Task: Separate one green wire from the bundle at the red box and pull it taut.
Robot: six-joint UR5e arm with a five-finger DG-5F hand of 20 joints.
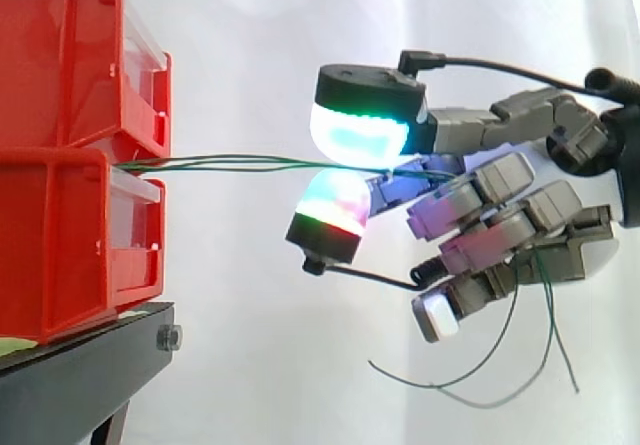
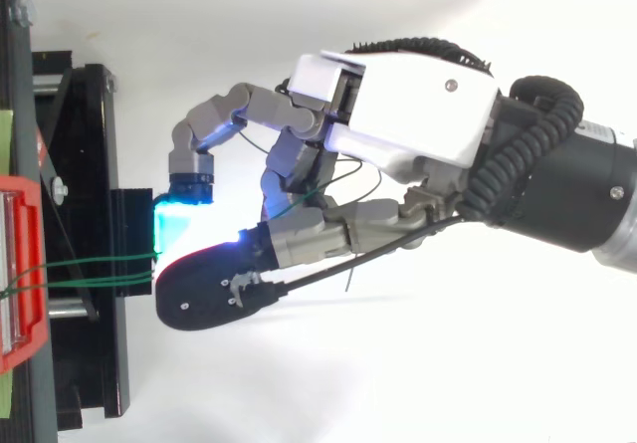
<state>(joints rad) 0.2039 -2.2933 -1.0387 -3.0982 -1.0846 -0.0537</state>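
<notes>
Green wires (image 1: 230, 163), stretched nearly level from between the stacked red bins (image 1: 60, 235), are being pinched between two glowing pads (image 1: 360, 130) of the hand (image 1: 520, 215), loose ends (image 1: 480, 377) being left dangling beneath.

White curtain (image 1: 250, 45) behind; black stand (image 1: 80, 375) below.

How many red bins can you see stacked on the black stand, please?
2: the upper bin sits on the lower bin, which rests on the black stand; more may be hidden beyond the view's left edge.
</notes>
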